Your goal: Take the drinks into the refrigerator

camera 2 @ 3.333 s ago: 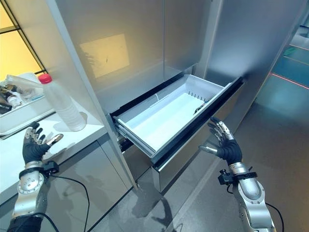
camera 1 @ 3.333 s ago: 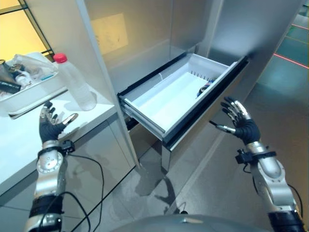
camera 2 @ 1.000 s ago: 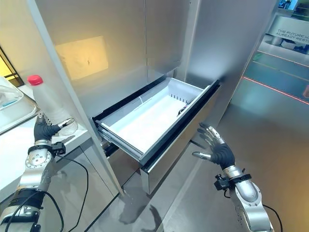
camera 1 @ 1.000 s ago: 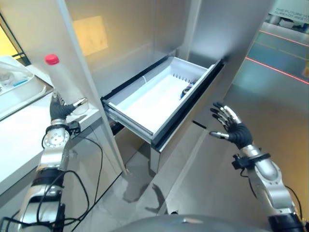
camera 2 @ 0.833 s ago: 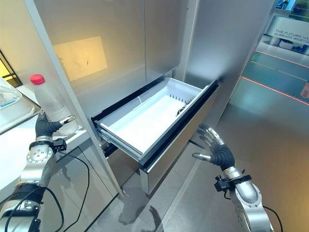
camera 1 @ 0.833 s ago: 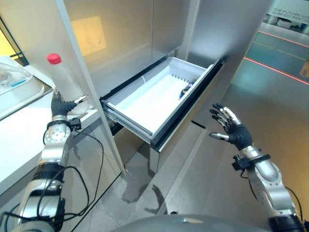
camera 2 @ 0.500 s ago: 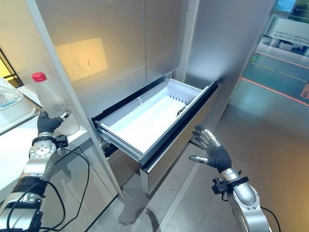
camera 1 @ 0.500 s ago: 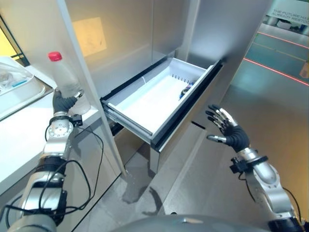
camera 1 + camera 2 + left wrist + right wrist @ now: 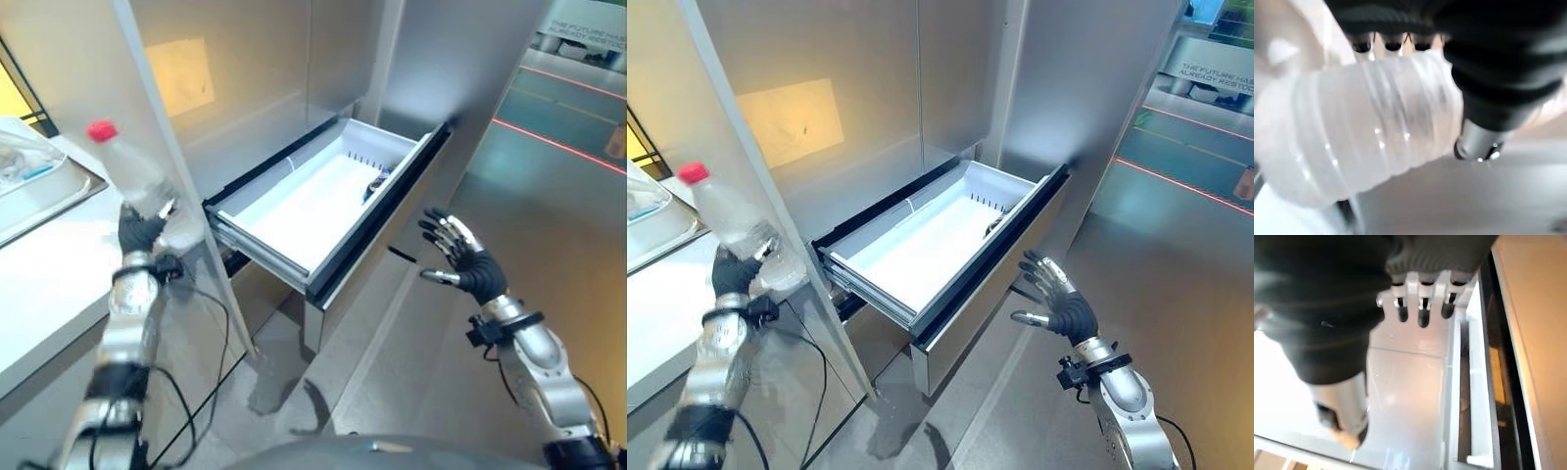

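Left hand (image 9: 143, 233) gripping bottle (image 9: 135, 179), now tilted, seemingly still on counter (image 9: 49, 284)

Bottle (image 9: 140, 181): clear, ribbed, w/ red cap (image 9: 101, 129). Drawer (image 9: 323, 191): white inside, black rim, silver front. Fridge (image 9: 921, 78) silver-grey. Counter (image 9: 49, 284) white.

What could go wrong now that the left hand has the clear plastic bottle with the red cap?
1. The clear plastic bottle with the red cap is tilted in the left hand, gripped low; it may slip.
2. A grey upright panel stands between the bottle and the open white refrigerator drawer; the bottle may clip it.
3. The right hand hangs open beside the drawer front and may bump it.
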Controlling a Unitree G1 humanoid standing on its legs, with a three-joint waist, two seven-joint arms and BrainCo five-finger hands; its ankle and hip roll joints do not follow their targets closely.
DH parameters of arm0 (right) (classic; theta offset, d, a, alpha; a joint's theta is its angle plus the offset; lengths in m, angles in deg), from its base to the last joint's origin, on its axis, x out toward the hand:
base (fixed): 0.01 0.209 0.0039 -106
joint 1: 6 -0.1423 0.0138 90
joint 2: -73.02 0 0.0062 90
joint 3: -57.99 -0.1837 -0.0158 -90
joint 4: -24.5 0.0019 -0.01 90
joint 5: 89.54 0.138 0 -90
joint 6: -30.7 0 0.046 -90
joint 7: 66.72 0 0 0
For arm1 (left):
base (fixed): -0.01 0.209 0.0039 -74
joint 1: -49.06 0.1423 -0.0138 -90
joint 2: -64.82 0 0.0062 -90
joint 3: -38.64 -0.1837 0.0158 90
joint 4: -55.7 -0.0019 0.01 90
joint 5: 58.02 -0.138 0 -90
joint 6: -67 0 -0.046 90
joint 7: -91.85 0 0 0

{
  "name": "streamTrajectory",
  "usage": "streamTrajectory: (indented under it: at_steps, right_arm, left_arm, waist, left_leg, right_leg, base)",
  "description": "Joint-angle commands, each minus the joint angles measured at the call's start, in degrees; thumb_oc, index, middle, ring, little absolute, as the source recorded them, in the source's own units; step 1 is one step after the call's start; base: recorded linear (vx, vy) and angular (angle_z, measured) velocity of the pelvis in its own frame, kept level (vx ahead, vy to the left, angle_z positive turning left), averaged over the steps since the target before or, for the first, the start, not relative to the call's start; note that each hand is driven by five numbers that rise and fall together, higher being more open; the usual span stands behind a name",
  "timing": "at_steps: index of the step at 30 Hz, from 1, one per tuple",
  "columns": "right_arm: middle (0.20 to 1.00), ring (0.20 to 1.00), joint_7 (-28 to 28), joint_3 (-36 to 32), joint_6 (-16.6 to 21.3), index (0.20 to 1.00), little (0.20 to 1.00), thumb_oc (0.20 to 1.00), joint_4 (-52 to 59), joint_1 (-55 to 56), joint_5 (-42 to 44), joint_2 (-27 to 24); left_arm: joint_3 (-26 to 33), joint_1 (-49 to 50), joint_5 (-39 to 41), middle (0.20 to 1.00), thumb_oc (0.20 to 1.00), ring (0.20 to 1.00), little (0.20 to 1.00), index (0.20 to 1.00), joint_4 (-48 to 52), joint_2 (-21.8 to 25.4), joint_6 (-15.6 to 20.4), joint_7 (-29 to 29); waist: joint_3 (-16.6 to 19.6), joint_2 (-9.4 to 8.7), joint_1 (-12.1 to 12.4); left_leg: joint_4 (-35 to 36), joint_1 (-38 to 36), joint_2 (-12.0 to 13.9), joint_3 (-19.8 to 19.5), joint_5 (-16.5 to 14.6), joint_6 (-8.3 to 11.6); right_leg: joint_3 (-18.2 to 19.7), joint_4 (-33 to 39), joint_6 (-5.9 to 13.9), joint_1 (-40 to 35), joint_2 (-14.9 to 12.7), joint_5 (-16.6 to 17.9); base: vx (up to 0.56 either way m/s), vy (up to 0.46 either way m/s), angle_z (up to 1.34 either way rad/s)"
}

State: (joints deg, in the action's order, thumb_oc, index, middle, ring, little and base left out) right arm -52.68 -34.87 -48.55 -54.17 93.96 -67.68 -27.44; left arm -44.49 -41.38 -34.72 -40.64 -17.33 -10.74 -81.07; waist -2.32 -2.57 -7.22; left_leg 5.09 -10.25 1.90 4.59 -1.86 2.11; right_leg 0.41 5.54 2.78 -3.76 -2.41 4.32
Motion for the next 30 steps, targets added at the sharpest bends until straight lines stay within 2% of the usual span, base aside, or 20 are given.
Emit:
streamTrajectory:
  at_steps: [1, 3, 4, 5, 7, 9, 10, 11, 12, 13, 14, 15, 17, 19, 20, 23, 26, 28, 30]
  right_arm:
    - [1.000, 1.000, 0.80, -6.04, 2.66, 1.000, 1.000, 1.000, 1.84, -4.62, 0.80, -3.89]
    - [1.000, 1.000, 3.87, -6.68, 1.25, 1.000, 1.000, 1.000, -0.54, -4.27, 5.34, -6.70]
    - [1.000, 1.000, 3.91, -6.62, 1.30, 1.000, 1.000, 1.000, -0.60, -4.27, 5.39, -6.77]
    - [1.000, 1.000, 7.02, -5.85, -0.67, 1.000, 1.000, 1.000, -2.69, -4.33, 9.27, -9.90]
    - [1.000, 1.000, 6.93, -5.60, -0.57, 1.000, 1.000, 1.000, -3.89, -4.85, 9.40, -11.90]
    - [1.000, 1.000, 9.53, -2.37, -2.19, 1.000, 1.000, 1.000, -6.41, -6.78, 14.82, -15.79]
    - [1.000, 1.000, 11.54, 0.51, -3.17, 1.000, 1.000, 1.000, -6.13, -9.04, 16.87, -19.85]
    - [1.000, 1.000, 11.57, 0.63, -3.11, 1.000, 1.000, 1.000, -6.27, -9.20, 16.91, -19.89]
    - [1.000, 1.000, 12.61, 3.07, -3.81, 1.000, 1.000, 1.000, -6.89, -11.31, 19.32, -21.26]
    - [1.000, 1.000, 14.32, 5.84, -4.85, 1.000, 1.000, 1.000, -6.80, -13.94, 22.02, -23.31]
    - [1.000, 1.000, 15.70, 11.99, -6.05, 1.000, 1.000, 1.000, -7.76, -19.04, 24.73, -26.57]
    - [1.000, 1.000, 15.72, 12.32, -5.97, 1.000, 1.000, 1.000, -8.01, -19.46, 24.78, -26.58]
    - [1.000, 1.000, 17.83, 21.77, -8.16, 1.000, 1.000, 1.000, -8.59, -27.44, 29.77, -28.73]
    - [1.000, 1.000, 18.55, 26.72, -9.48, 1.000, 1.000, 1.000, -8.71, -31.21, 32.56, -28.63]
    - [1.000, 1.000, 18.55, 26.81, -9.45, 1.000, 1.000, 1.000, -8.80, -31.36, 32.59, -28.63]
    - [1.000, 1.000, 18.72, 32.68, -11.91, 1.000, 1.000, 1.000, -8.34, -33.66, 36.48, -25.42]
    - [1.000, 1.000, 17.91, 33.37, -11.86, 1.000, 1.000, 1.000, -8.82, -33.48, 37.62, -22.81]
    - [1.000, 1.000, 17.43, 34.37, -11.89, 1.000, 1.000, 1.000, -9.34, -33.15, 37.39, -18.49]
    - [1.000, 1.000, 17.07, 34.39, -11.69, 1.000, 1.000, 1.000, -10.05, -32.66, 37.38, -16.54]
  left_arm:
    - [4.07, -2.10, 7.47, 0.200, 0.200, 0.200, 0.200, 0.200, 8.70, 0.94, 5.78, -7.65]
    - [4.16, 6.39, 10.93, 0.200, 0.200, 0.200, 0.200, 0.200, 15.95, 0.01, 4.15, -14.14]
    - [4.23, 6.54, 10.96, 0.200, 0.200, 0.200, 0.200, 0.200, 16.08, -0.05, 4.09, -14.18]
    - [3.29, 10.76, 13.07, 0.200, 0.200, 0.200, 0.200, 0.200, 20.01, 0.65, 2.70, -18.81]
    - [2.87, 12.49, 13.49, 0.200, 0.200, 0.200, 0.200, 0.200, 21.56, 1.74, 2.26, -20.44]
    - [0.86, 15.17, 16.37, 0.200, 0.200, 0.200, 0.200, 0.200, 24.82, 3.89, 1.02, -24.43]
    - [-1.93, 16.58, 17.17, 0.200, 0.200, 0.200, 0.200, 0.200, 27.12, 7.19, 0.12, -27.04]
    - [-1.88, 16.59, 17.20, 0.200, 0.200, 0.200, 0.200, 0.200, 27.09, 7.16, 0.14, -27.07]
    - [-3.05, 16.63, 17.26, 0.200, 0.200, 0.200, 0.200, 0.200, 28.55, 9.19, 0.10, -28.21]
    - [-4.95, 16.28, 16.81, 0.200, 0.200, 0.200, 0.200, 0.200, 29.45, 11.49, -0.11, -28.97]
    - [-9.44, 14.75, 16.67, 0.200, 0.200, 0.200, 0.200, 0.200, 29.75, 16.10, -0.24, -30.81]
    - [-9.34, 14.72, 16.67, 0.200, 0.200, 0.200, 0.200, 0.200, 29.64, 16.03, -0.18, -30.84]
    - [-15.84, 10.16, 14.28, 0.200, 0.200, 0.200, 0.200, 0.200, 32.02, 23.79, 0.21, -32.34]
    - [-20.05, 7.27, 14.30, 0.200, 0.200, 0.200, 0.200, 0.200, 32.90, 27.60, 0.06, -33.55]
    - [-20.08, 7.18, 14.30, 0.200, 0.200, 0.200, 0.200, 0.200, 32.81, 27.56, 0.10, -33.55]
    - [-25.83, -0.10, 14.02, 0.200, 0.200, 0.200, 0.200, 0.200, 34.50, 32.31, -0.21, -33.85]
    - [-28.10, -3.71, 13.74, 0.200, 0.200, 0.200, 0.200, 0.200, 34.19, 32.42, 0.16, -33.17]
    - [-30.46, -7.49, 14.42, 0.200, 0.200, 0.200, 0.200, 0.200, 33.97, 30.52, 0.00, -32.55]
    - [-30.89, -8.21, 14.24, 0.200, 0.200, 0.200, 0.200, 0.200, 34.11, 29.75, 0.02, -32.23]
  waist:
    - [-1.73, -0.23, 0.18]
    - [-1.78, -0.72, 1.31]
    - [-1.71, -0.69, 1.25]
    - [-1.64, -1.06, 2.02]
    - [-1.59, -1.13, 2.22]
    - [-1.50, -1.54, 2.97]
    - [-1.41, -1.64, 3.46]
    - [-1.45, -1.62, 3.39]
    - [-1.35, -1.71, 3.60]
    - [-1.29, -1.79, 3.79]
    - [-1.10, -1.86, 4.21]
    - [-1.19, -1.84, 4.07]
    - [-1.12, -1.74, 4.39]
    - [-1.25, -1.61, 4.26]
    - [-1.32, -1.58, 4.25]
    - [-1.65, -1.13, 3.68]
    - [-2.02, -1.03, 3.63]
    - [-2.50, -0.81, 3.46]
    - [-2.62, -0.78, 3.44]
  left_leg:
    - [-2.88, 0.79, -1.77, -3.78, -4.65, -2.24]
    - [-3.12, 1.08, -1.95, -4.35, -4.63, -2.31]
    - [-3.12, 1.09, -1.95, -4.36, -4.63, -2.32]
    - [-3.26, 1.44, -1.95, -4.73, -4.50, -2.21]
    - [-3.32, 1.52, -1.97, -4.84, -4.49, -2.20]
    - [-3.61, 1.71, -1.94, -5.10, -4.50, -2.17]
    - [-3.66, 1.28, -1.82, -5.34, -4.86, -2.06]
    - [-3.67, 1.24, -1.82, -5.35, -4.88, -2.06]
    - [-3.72, 1.24, -1.74, -5.43, -4.83, -1.98]
    - [-3.84, 1.25, -1.72, -5.56, -4.78, -1.89]
    - [-3.90, 1.17, -1.68, -5.64, -4.68, -1.72]
    - [-3.90, 1.11, -1.67, -5.65, -4.69, -1.72]
    - [-3.90, 0.89, -1.44, -5.64, -4.58, -1.38]
    - [-3.82, 0.65, -1.28, -5.51, -4.46, -1.19]
    - [-3.80, 0.60, -1.27, -5.51, -4.46, -1.18]
    - [-3.71, 0.22, -1.04, -5.45, -4.35, -0.98]
    - [-3.75, 0.44, -0.98, -5.44, -3.89, -1.00]
    - [-3.76, 0.42, -0.92, -5.42, -3.79, -1.03]
    - [-3.87, 0.55, -0.92, -5.50, -3.79, -1.06]
  right_leg:
    - [-3.06, -4.15, 1.26, -4.52, -1.00, -10.79]
    - [-3.53, -3.70, 1.11, -5.00, -1.15, -10.69]
    - [-3.55, -3.66, 1.11, -5.01, -1.15, -10.68]
    - [-4.22, -3.50, 1.18, -5.10, -1.29, -10.65]
    - [-4.41, -3.41, 1.23, -5.23, -1.34, -10.63]
    - [-4.62, -3.48, 1.31, -5.26, -1.43, -10.57]
    - [-4.92, -3.51, 1.32, -5.90, -1.38, -10.97]
    - [-4.93, -3.50, 1.32, -5.95, -1.38, -10.98]
    - [-5.15, -3.50, 1.34, -6.10, -1.38, -10.97]
    - [-5.22, -3.53, 1.31, -6.19, -1.35, -11.01]
    - [-5.38, -3.52, 1.33, -6.30, -1.28, -11.00]
    - [-5.38, -3.53, 1.33, -6.35, -1.27, -11.01]
    - [-5.73, -3.74, 1.35, -6.48, -1.19, -11.19]
    - [-5.78, -3.78, 1.31, -6.66, -1.15, -11.13]
    - [-5.78, -3.77, 1.31, -6.71, -1.15, -11.13]
    - [-5.71, -3.99, 1.17, -6.78, -0.91, -11.27]
    - [-5.76, -4.34, 1.11, -6.36, -0.87, -11.10]
    - [-5.74, -4.53, 1.02, -6.26, -0.79, -11.19]
    - [-5.71, -4.52, 0.98, -6.18, -0.79, -11.17]
  base:
    - [-0.04, -0.015, -0.04]
    - [-0.05, -0.013, 0.00]
    - [-0.05, -0.015, 0.03]
    - [-0.03, -0.012, 0.00]
    - [-0.04, -0.011, 0.07]
    - [-0.05, -0.026, 0.17]
    - [-0.02, -0.025, 0.18]
    - [-0.01, -0.024, 0.14]
    - [-0.01, -0.018, 0.10]
    - [-0.04, -0.029, 0.06]
    - [-0.03, -0.019, 0.01]
    - [-0.03, -0.015, 0.02]
    - [-0.04, -0.024, 0.10]
    - [-0.03, -0.023, 0.07]
    - [0.00, 0.000, 0.00]
    - [0.00, 0.000, 0.00]
    - [-0.02, -0.010, -0.01]
    - [0.00, 0.000, 0.00]
    - [-0.02, -0.008, -0.01]
